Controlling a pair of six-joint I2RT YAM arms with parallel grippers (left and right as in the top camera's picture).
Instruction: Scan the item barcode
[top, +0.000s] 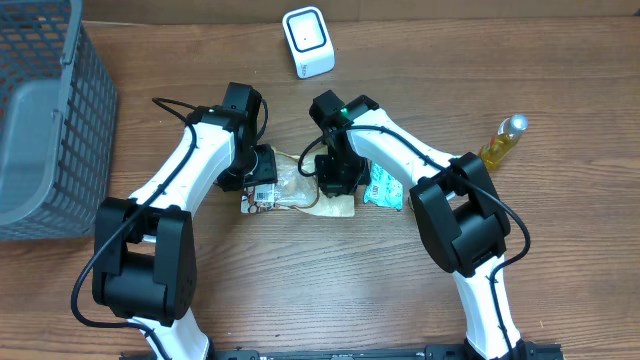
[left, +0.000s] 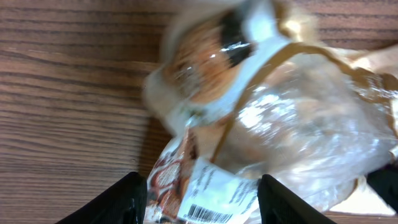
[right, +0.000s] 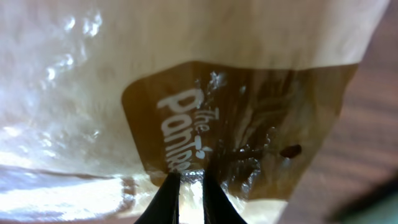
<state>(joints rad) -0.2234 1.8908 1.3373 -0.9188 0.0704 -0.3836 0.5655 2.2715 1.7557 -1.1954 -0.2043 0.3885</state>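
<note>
Starting at the left edge, we've got a grey mesh basket (top: 45, 110) sitting on the wooden table (top: 330, 290), well apart from the action.

Next over is the left gripper (top: 262, 178). In the left wrist view its fingers (left: 118, 200) stand wide apart, one on each side of the near end of the bag (top: 297, 190). A white barcode label (left: 214, 202) on the bag sits right in that gap. We honestly can't tell if the pads are pressing on the plastic or just straddling it.

The bag itself lies on the table about mid-scene, stretched between the two grippers. It's clear crinkly film with a brown band and something brownish and baked inside. Its far part looks blurred in the left wrist view.

Far from us and just right of the bag's middle, the little white scanner (top: 308, 42) stands near the table's far edge, well apart from the bag.

Then comes the right gripper (top: 335, 185), down on the right end of the bag. In the right wrist view its fingertips (right: 169, 198) are nearly together, with only a sliver between them, and they are over the film just below a brown patch with white lettering (right: 186, 127).

Just right of that gripper, a teal packet (top: 386, 188) lies flat, partly under the arm. Further right, a small bottle of yellow liquid (top: 503, 142) stands alone.
</note>
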